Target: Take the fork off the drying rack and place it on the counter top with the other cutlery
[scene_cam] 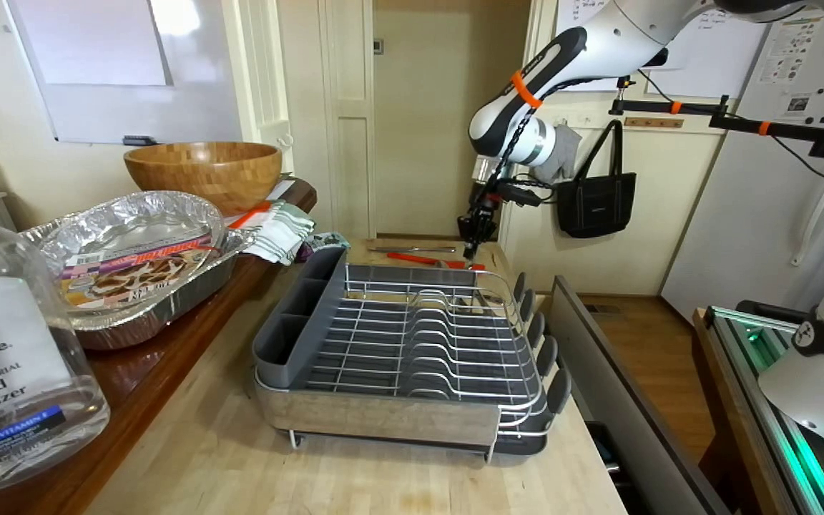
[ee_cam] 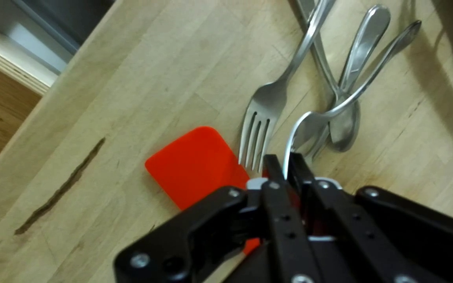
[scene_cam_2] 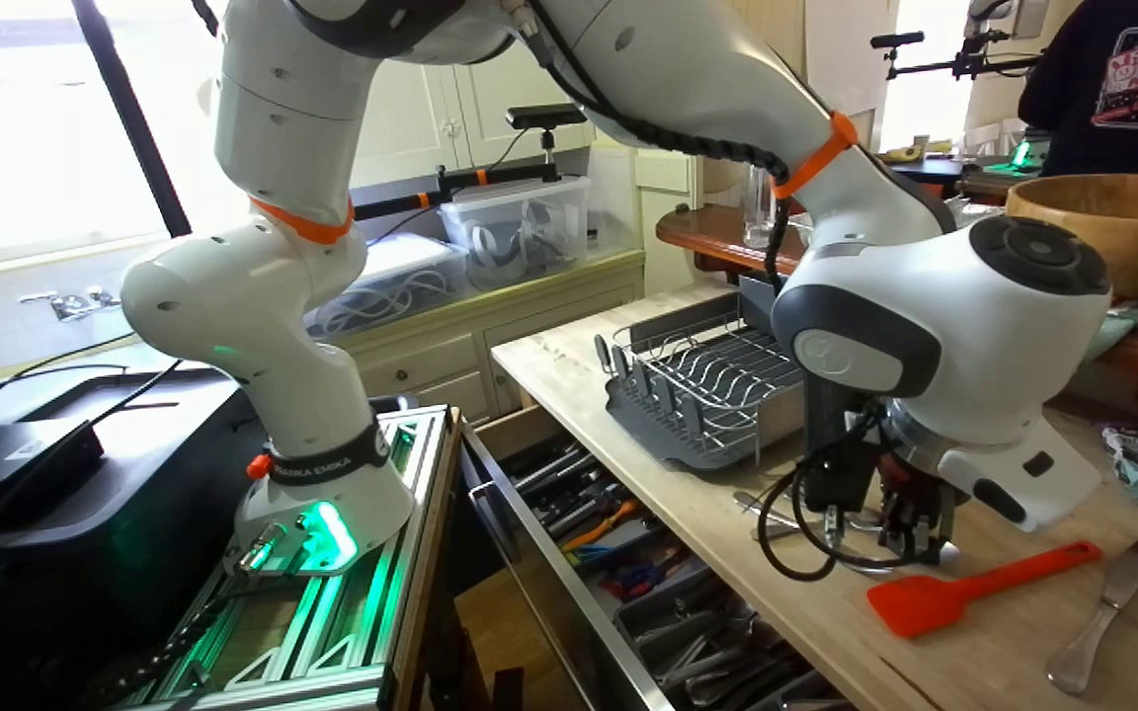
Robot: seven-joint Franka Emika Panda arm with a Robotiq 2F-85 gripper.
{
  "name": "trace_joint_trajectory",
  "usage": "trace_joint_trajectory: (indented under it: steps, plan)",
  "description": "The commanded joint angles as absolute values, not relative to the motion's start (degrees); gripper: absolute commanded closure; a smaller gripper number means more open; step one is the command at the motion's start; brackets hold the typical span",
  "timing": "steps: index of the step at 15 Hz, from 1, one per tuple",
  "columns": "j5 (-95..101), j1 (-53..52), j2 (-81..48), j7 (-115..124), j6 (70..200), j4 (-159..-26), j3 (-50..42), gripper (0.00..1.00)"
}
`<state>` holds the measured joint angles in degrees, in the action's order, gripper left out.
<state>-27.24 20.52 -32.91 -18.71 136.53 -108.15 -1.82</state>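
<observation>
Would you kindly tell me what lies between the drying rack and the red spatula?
An exterior view shows metal cutlery, partly hidden behind the jaws, between the drying rack and red spatula.

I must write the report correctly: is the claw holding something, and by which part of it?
In the wrist view, the claw holds a metal utensil by its head end; its exact kind cannot be told.

Cutlery glossy metal, rack shiny metal w/ matt plastic, ctr top smooth wood.
</observation>
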Motion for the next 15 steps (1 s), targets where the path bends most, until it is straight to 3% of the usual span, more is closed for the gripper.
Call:
trace_joint_trajectory:
  steps: [1, 6, 11, 12, 13, 15]
  plan:
    - [-26.1, 20.2, -36.5, -17.8, 139.0, -108.8, -1.8, 0.95]
    - [-25.7, 20.2, -37.0, -17.0, 138.2, -109.0, -2.1, 0.78]
    - [-25.1, 20.4, -39.2, -16.6, 138.7, -108.5, -1.9, 0.73]
    - [-25.0, 20.4, -39.1, -16.6, 138.8, -108.4, -1.9, 0.67]
    - [-24.8, 20.3, -39.1, -16.6, 138.9, -108.4, -2.0, 0.48]
    - [-24.7, 20.2, -38.6, -16.9, 139.4, -108.3, -1.7, 0.39]
